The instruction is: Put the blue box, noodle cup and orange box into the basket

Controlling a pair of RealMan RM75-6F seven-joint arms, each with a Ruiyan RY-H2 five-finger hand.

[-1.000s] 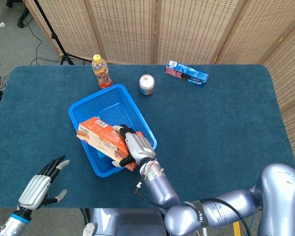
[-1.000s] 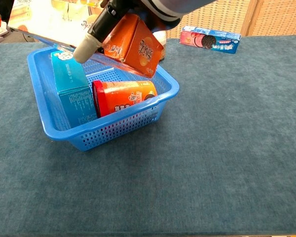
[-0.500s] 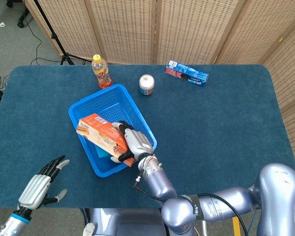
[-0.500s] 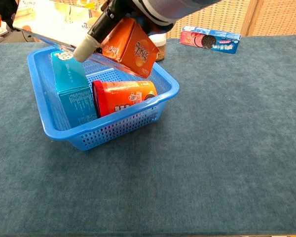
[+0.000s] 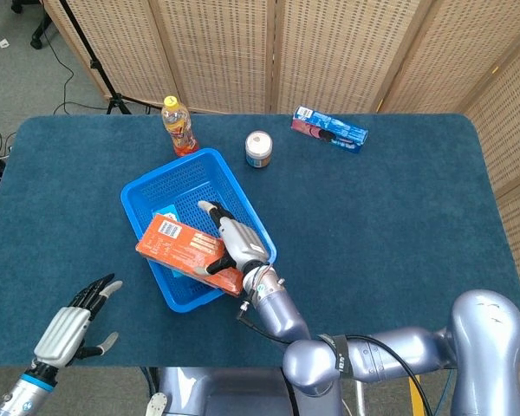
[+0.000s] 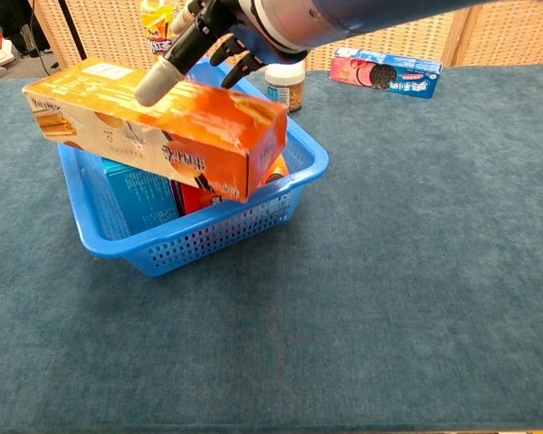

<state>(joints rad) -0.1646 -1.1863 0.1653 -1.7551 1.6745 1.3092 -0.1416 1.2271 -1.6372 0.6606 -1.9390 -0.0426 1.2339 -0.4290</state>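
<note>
A drink bottle [image 5: 179, 126], small jar [image 5: 258, 148] and cookie pack [image 5: 330, 129] stand on the table [image 5: 399, 208].

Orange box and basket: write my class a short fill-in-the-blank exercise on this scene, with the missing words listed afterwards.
1. The orange box lies across the top of the blue ____.
2. The right hand rests on the ____ box.
3. The open left hand holds ____.
4. The bottle behind the basket has a ____ cap.

Missing words: basket; orange; nothing; yellow

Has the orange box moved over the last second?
Yes. The orange box has tipped flatter and dropped toward the basket, now lying across its near rim.
</note>
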